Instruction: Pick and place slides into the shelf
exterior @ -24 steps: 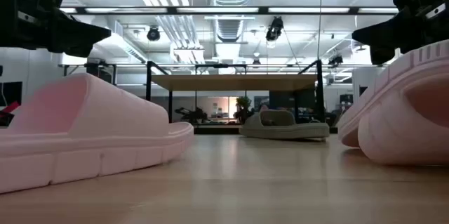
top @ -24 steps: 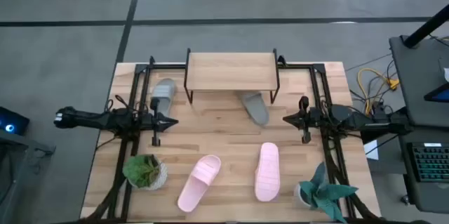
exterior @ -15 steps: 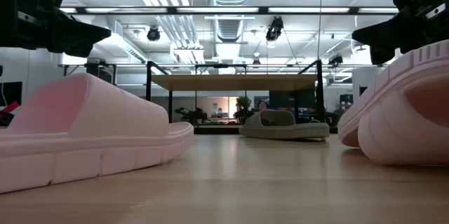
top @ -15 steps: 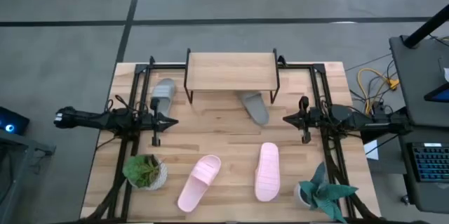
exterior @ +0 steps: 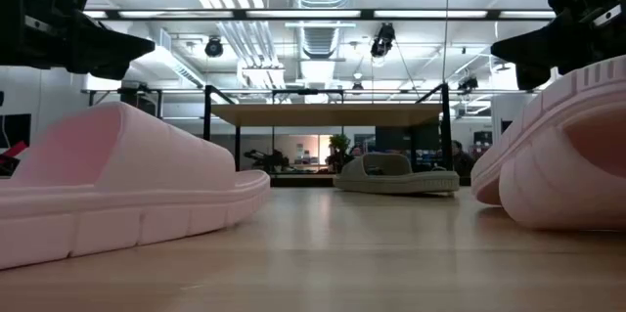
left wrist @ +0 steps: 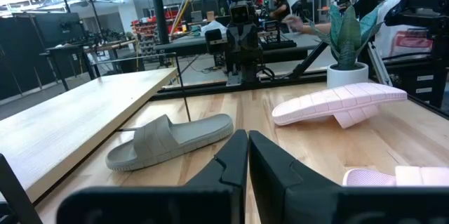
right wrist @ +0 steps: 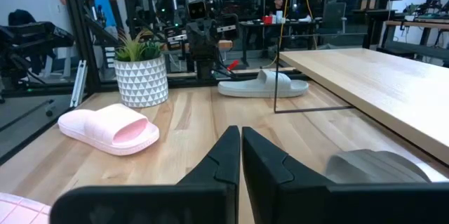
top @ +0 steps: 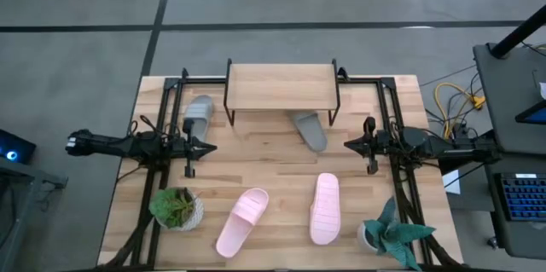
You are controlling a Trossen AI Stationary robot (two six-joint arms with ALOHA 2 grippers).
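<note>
Nearest the table's front edge in the high view: a green leafy plant in a pot at front left and a spiky plant in a white pot at front right, its pot mostly covered by its own leaves. Between them lie two pink slides, the left pink slide angled, the right pink slide nearly straight; in the low view both fill the sides of the picture and the right one is cut off at the edge. Mid-table, the left gripper hovers at the left side and the right gripper at the right side, pointing at each other, well apart, each holding nothing; both wrist views show the dark fingers pressed together, so clenched on empty air (fingertips meet with barely a seam). Farther back, one grey slide lies just in front of the shelf's right leg, its toe end partly tucked under the plank so that part is hidden from above. The other grey slide sits left of the shelf, outside its legs, partly overlapped by the left arm's black frame. The shelf stands at the table's back edge, plank top bare; the space under it cannot be seen from above. Beyond the table, a person shows in the left wrist view, cut off at the picture's edge.
</note>
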